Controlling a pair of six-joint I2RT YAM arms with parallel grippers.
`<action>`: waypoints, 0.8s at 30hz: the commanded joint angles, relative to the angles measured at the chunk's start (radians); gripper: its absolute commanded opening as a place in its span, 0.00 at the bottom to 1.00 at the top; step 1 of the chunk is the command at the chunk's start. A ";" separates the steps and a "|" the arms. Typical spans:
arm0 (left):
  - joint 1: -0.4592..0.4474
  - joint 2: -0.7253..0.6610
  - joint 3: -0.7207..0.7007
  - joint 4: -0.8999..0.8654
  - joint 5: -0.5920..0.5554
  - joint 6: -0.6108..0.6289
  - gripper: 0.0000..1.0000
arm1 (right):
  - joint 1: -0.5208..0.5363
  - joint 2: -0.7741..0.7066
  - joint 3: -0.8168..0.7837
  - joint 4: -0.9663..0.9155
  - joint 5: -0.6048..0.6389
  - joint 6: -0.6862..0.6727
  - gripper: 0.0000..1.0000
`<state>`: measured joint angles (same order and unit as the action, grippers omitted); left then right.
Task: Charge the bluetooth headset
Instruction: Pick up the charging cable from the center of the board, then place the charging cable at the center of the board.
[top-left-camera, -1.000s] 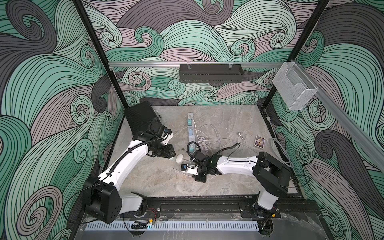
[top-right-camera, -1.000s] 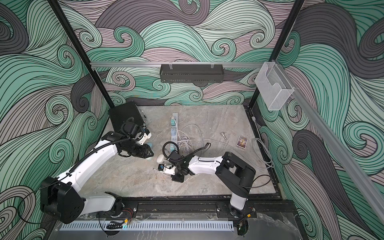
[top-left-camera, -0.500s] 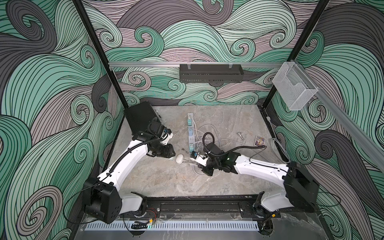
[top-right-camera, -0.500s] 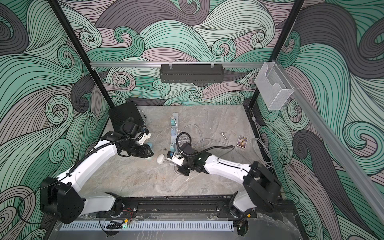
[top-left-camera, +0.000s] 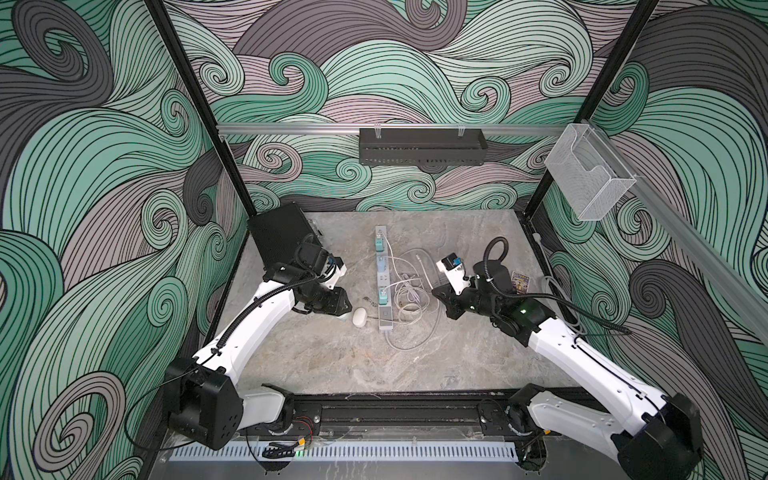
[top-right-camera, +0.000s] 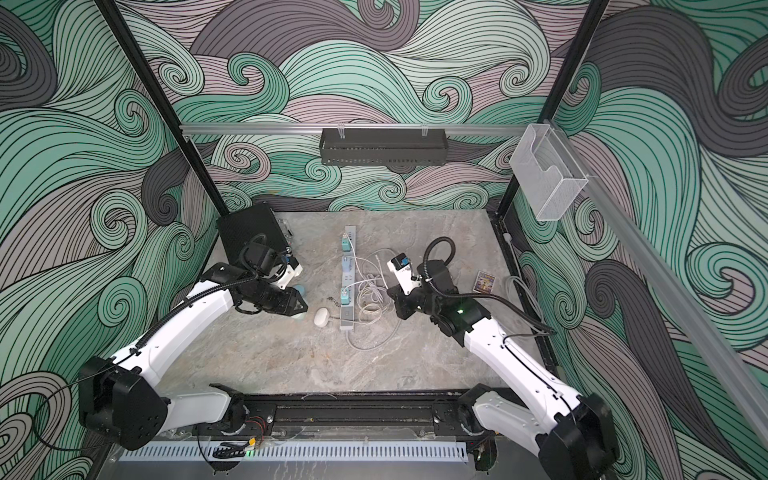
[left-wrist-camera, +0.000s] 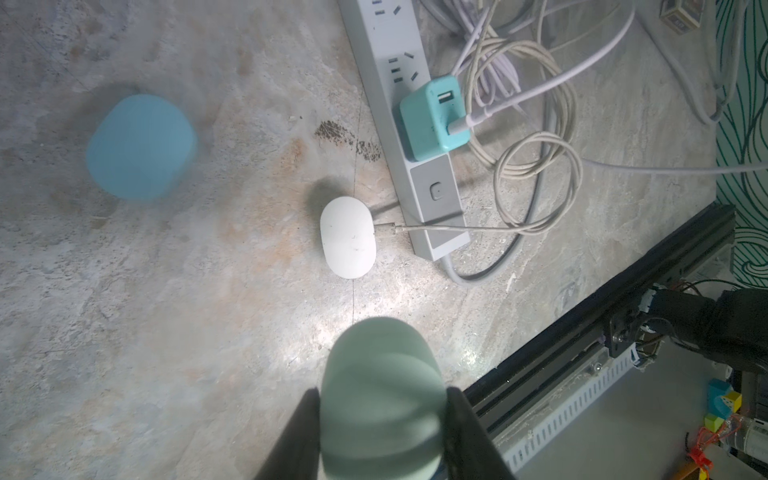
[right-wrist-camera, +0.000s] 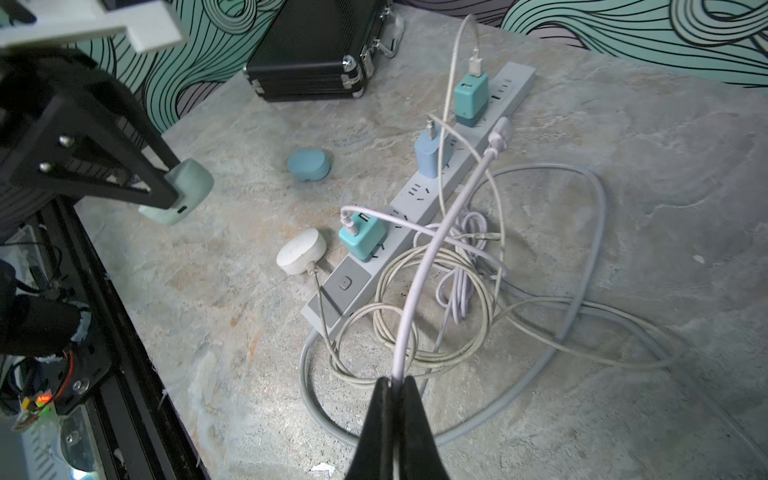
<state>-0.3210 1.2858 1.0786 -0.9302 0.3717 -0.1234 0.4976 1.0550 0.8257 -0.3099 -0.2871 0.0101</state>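
Green case is clamped in the left tool, clear of the table and near the strip, port exposed. Right tool is shut on the lilac cable, behind its plug.

Step in hand: lifting the cable away from the tangle. The next move calls for letting go of the cable. Both arms reach inward, low.

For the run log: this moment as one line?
left gripper: shut on green earbud case | right gripper: shut on lilac cable | white case: on table, beige cable attached | blue case: on table, uncabled
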 joint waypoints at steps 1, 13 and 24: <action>0.007 0.008 0.043 0.002 0.033 -0.009 0.24 | -0.085 -0.039 0.051 -0.025 -0.075 0.049 0.00; 0.005 0.021 0.032 0.029 0.060 -0.026 0.24 | -0.195 -0.090 0.068 -0.139 -0.178 -0.048 0.00; 0.006 0.043 0.020 0.064 0.090 -0.018 0.24 | 0.012 -0.028 -0.087 -0.132 -0.062 0.026 0.00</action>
<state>-0.3210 1.3125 1.0786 -0.8780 0.4377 -0.1440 0.4835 1.0039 0.7536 -0.4393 -0.4122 -0.0067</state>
